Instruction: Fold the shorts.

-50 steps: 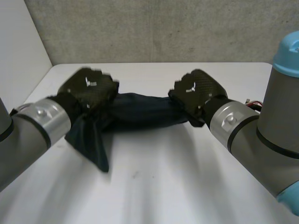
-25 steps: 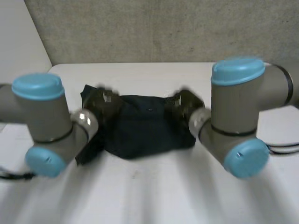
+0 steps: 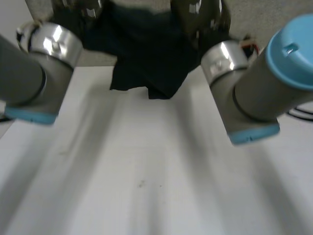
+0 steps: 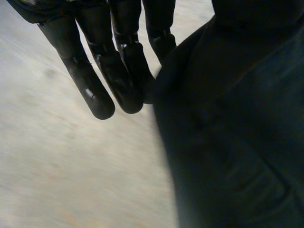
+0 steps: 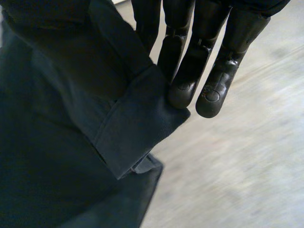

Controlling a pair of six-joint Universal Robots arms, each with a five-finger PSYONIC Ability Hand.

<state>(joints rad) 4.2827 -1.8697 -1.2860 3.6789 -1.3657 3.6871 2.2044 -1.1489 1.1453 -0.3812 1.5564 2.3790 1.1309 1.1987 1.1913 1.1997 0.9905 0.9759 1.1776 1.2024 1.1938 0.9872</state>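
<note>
Shorts [image 3: 146, 54] in the air, one hand on each side.
They hang bunched above the far part of the table [image 3: 146, 176], between the arms. Left hand [image 4: 114, 61]: fingers straight, side by side, cloth edge caught at the innermost one, thumb buried in cloth. Right hand [image 5: 199, 52]: fingers straight and together, hem fold pinched against them, thumb under cloth too.

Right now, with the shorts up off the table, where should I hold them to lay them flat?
Grip the top edge at its two ends, each from its own outer side, where the left hand and right hand pinch it. The shorts hang spread between them, lower edge free above the table, so end grips should hold the cloth open.
</note>
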